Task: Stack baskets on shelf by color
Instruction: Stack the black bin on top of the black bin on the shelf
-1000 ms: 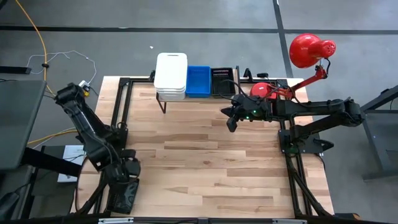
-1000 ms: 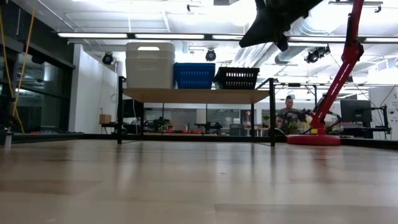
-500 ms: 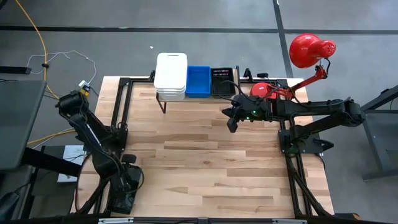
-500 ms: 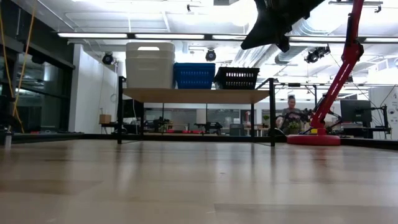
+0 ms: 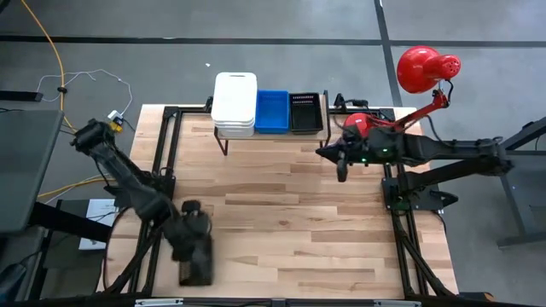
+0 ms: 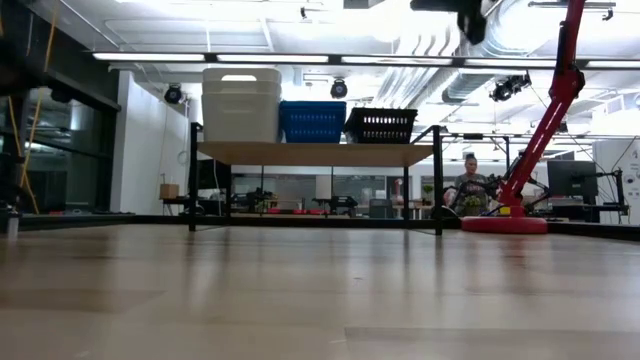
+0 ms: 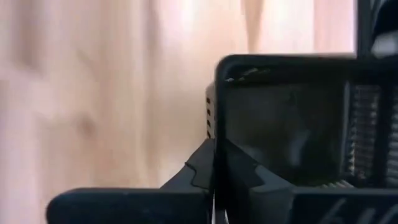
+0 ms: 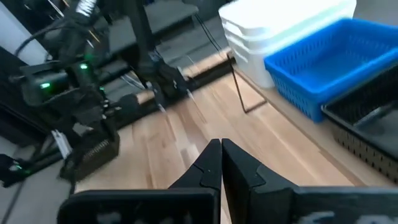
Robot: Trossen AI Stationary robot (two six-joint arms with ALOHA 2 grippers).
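On the shelf (image 6: 310, 153) at the table's far edge stand a stack of white baskets (image 5: 235, 102), a blue basket (image 5: 272, 111) and a black mesh basket (image 5: 306, 111), side by side. Another black mesh basket (image 5: 196, 260) is at the near left, with my left gripper (image 5: 191, 232) shut on it. My right gripper (image 5: 342, 173) hangs shut and holds nothing, high over the table to the right of the shelf. My left gripper pinches one side wall (image 7: 211, 134) of the black mesh basket between its two fingers, coming steeply from above. The basket's open top faces up toward the wrist. Whether its bottom is clear of the table I cannot tell.
A red lamp (image 5: 426, 68) with its base (image 5: 358, 124) stands at the table's far right corner, close to the right arm. Black frame rails (image 5: 166, 153) run along the table's left and right sides. A person (image 6: 467, 185) is in the room beyond the table.
My left gripper has swung from the near left corner toward the table's middle and has shut on the black basket's wall; the basket has shifted a little to the right with it. My right gripper has risen and drawn back toward the table's right edge, staying shut.
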